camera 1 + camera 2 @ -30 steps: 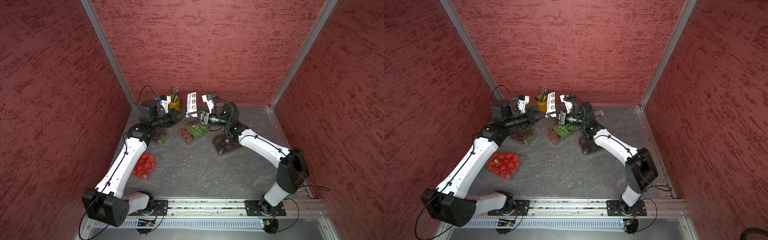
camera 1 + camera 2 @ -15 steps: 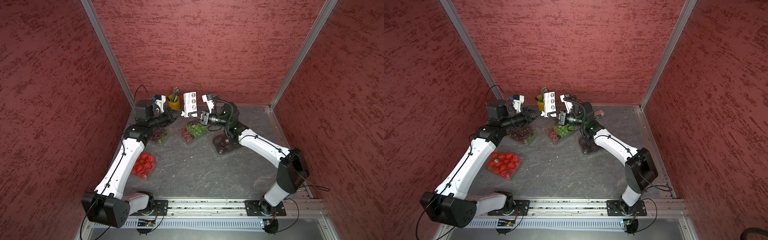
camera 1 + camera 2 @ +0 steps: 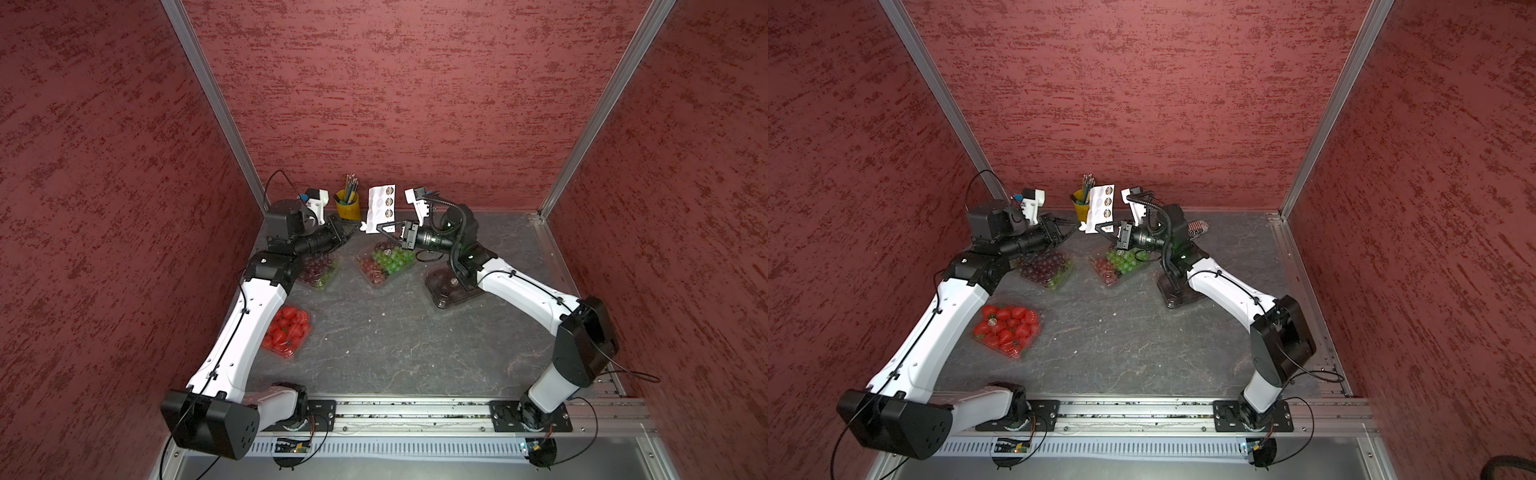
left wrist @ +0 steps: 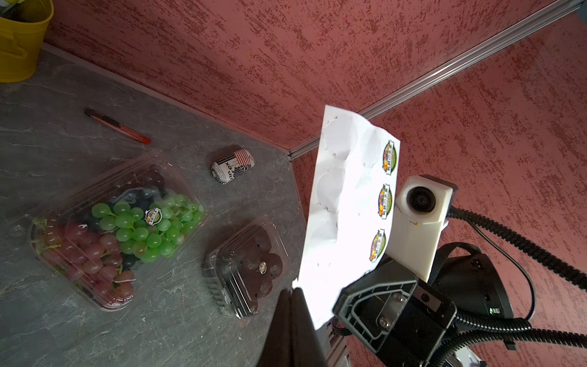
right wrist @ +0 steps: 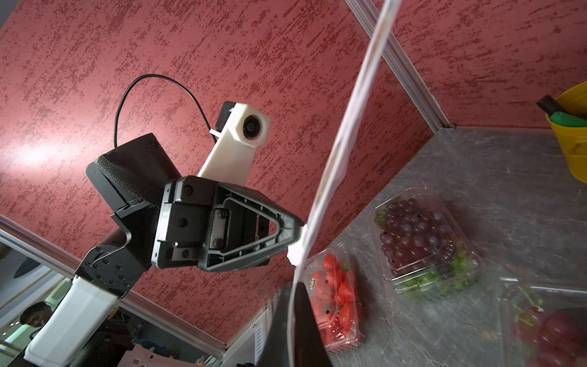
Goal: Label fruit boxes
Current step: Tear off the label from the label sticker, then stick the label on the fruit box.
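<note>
Four fruit boxes lie on the grey floor: green-and-red grapes [image 3: 386, 264] [image 4: 117, 232], dark red grapes [image 3: 318, 268] [image 5: 419, 241], strawberries [image 3: 286, 330] [image 5: 333, 305] and dark fruit in a black tray [image 3: 451, 289] [image 4: 251, 270]. My right gripper [image 3: 381, 230] [image 5: 291, 286] is shut on the lower edge of a white sticker sheet [image 3: 380, 203] [image 4: 346, 203] and holds it upright above the grapes. My left gripper [image 3: 356, 227] [image 4: 291, 290] is shut, its tip pinching the sheet's lower corner. Round labels show on the mixed grapes, the dark fruit and the strawberries.
A yellow pencil cup [image 3: 348, 204] [image 4: 19, 41] stands at the back wall just behind the sheet. A red-and-black pen [image 4: 117, 127] and a small printed can [image 4: 232, 164] lie near the back right. Red walls close in on three sides.
The left arm has drawn back slightly to the left, its tip still at the sheet's lower corner. The right arm and the sheet have hardly moved.
</note>
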`<state>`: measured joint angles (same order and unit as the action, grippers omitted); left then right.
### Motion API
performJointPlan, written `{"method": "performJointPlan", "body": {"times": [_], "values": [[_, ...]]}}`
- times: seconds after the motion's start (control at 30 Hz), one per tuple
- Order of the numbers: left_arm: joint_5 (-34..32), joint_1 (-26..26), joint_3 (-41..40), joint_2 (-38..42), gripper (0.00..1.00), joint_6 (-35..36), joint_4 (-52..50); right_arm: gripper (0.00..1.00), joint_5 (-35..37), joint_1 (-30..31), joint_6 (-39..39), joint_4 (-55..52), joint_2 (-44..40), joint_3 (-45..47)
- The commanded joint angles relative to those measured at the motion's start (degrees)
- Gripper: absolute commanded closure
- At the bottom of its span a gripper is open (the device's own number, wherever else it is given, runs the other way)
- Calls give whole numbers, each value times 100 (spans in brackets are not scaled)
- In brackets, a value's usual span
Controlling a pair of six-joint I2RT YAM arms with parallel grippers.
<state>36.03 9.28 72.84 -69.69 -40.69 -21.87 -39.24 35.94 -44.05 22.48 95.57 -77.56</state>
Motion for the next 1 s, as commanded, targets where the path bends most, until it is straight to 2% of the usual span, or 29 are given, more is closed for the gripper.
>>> {"method": "performJointPlan", "body": {"times": [0.0,0.4,0.6,0.8,0.97], "values": [[62,-31,-77,122,100,20,61,100,167,0,72,-34,-172,48],[229,1,-86,69,100,-38,273,100,49,-18,23,8,-128,4],[43,5,-15,26,100,22,95,100,74,-17,52,-72,-114,-40],[-184,-304,19,21,100,198,-366,100,293,-17,190,-208,-184,50],[-729,-714,157,-95,100,597,-1198,100,424,-18,301,-253,-254,157]]}}
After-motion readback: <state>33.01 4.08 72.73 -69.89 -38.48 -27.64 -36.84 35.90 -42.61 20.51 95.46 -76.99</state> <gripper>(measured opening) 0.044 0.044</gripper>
